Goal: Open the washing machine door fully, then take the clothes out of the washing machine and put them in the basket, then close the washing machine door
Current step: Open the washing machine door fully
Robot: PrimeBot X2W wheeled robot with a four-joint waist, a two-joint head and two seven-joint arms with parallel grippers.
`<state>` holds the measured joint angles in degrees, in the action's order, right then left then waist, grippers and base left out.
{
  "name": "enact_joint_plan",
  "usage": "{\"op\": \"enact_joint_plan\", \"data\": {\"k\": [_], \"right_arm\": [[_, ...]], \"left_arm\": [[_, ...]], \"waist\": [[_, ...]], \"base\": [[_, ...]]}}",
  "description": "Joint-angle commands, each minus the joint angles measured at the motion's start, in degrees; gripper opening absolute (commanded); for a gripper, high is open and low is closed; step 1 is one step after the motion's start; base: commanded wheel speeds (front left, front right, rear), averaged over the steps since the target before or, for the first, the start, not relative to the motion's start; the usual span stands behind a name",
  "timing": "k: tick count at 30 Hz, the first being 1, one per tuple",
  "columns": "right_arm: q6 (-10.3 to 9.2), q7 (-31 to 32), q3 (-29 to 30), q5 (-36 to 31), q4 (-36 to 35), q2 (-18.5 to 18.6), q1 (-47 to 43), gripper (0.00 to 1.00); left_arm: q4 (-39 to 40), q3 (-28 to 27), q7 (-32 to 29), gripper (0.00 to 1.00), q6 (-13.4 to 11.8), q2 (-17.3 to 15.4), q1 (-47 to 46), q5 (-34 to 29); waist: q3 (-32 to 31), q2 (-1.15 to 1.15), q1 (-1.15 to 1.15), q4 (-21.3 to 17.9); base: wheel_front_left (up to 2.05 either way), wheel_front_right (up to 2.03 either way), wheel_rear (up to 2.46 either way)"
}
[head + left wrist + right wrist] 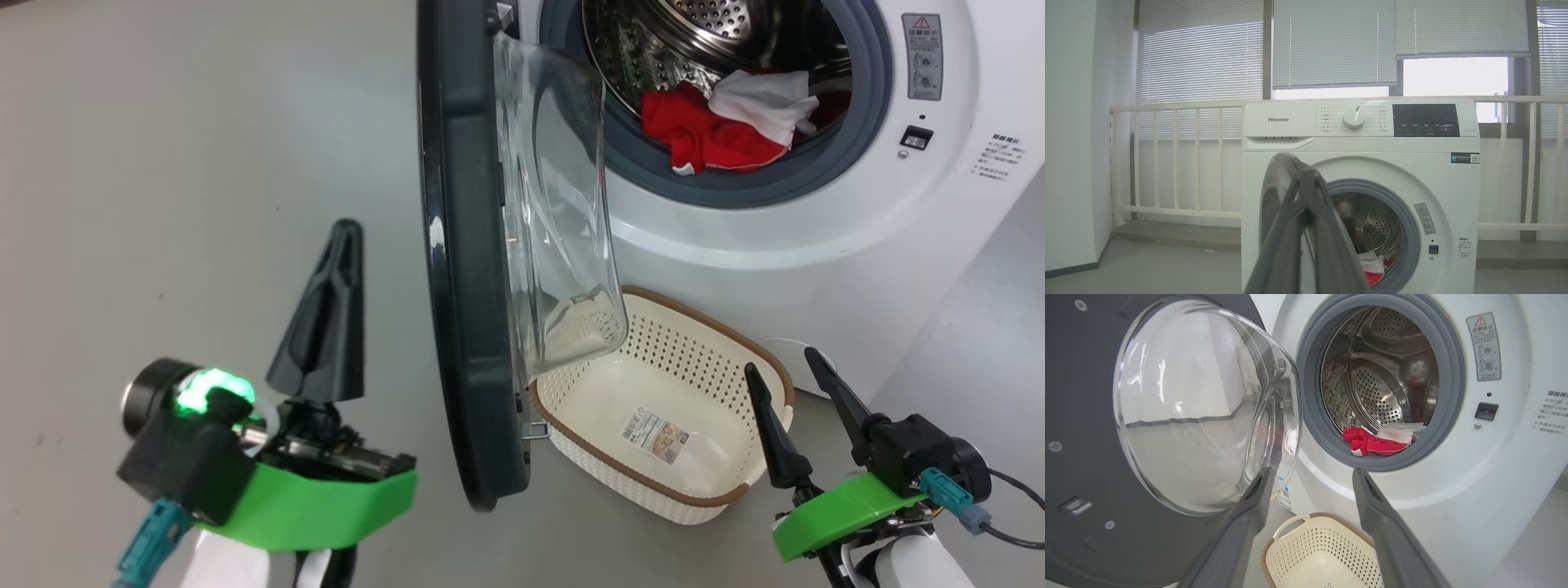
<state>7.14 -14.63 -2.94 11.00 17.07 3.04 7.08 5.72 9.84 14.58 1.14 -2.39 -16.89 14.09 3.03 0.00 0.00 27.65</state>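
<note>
Left gripper and right gripper: tapered black fingers, black housings, green wrist shells, teal cable plugs, white forearms; green lamp lit on the left.

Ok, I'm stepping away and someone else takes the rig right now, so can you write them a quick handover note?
Grippers: left gripper shut and empty, beside the washing machine door; right gripper open and empty, by the basket.
Things: door stands open; clothes lie inside the washing machine; basket stands in front of it, no clothes inside.
Done: door opened.
Left: clothes into basket, then close the door.
</note>
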Motion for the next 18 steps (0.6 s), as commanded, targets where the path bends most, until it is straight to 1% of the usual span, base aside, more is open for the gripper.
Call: {"op": "enact_joint_plan", "data": {"k": [1, 5, 11, 13, 18], "right_arm": [[0.35, -0.37, -1.68, 0.42, -1.08, -0.16, 1.08, 1.00], [0.35, -0.37, -1.55, 0.23, -1.02, -0.16, 1.34, 1.00], [0.35, -0.37, -1.70, -0.06, -0.91, -0.16, 1.92, 1.00], [0.35, -0.37, -1.78, -0.04, -0.90, -0.16, 2.19, 1.00], [0.35, -0.37, -1.46, 0.05, -1.14, -0.16, 2.49, 1.00]], "left_arm": [[3.04, -0.35, -0.74, 0.00, 0.54, -0.49, -2.78, -0.57], [5.24, 4.17, -2.42, 0.00, 1.02, -0.49, -3.83, 0.21], [5.02, 11.20, -4.59, 0.00, 1.52, -0.49, -5.05, 1.32], [3.20, 13.92, -6.66, 0.00, 1.22, -0.49, -4.52, 2.67], [-1.04, 16.27, -10.12, 0.00, 0.54, -0.49, -3.40, 4.29]], "waist": [[0.17, 0.00, 0.00, -0.20], [0.62, 0.00, 0.00, -0.37], [1.33, 0.00, 0.00, -0.83], [1.71, 0.00, 0.00, -1.06], [2.37, 0.00, 0.00, -1.39]], "base": [[0.00, 0.00, 0.00], [0.00, 0.00, 0.00], [0.00, 0.00, 0.00], [0.00, 0.00, 0.00], [0.00, 0.00, 0.00]]}}
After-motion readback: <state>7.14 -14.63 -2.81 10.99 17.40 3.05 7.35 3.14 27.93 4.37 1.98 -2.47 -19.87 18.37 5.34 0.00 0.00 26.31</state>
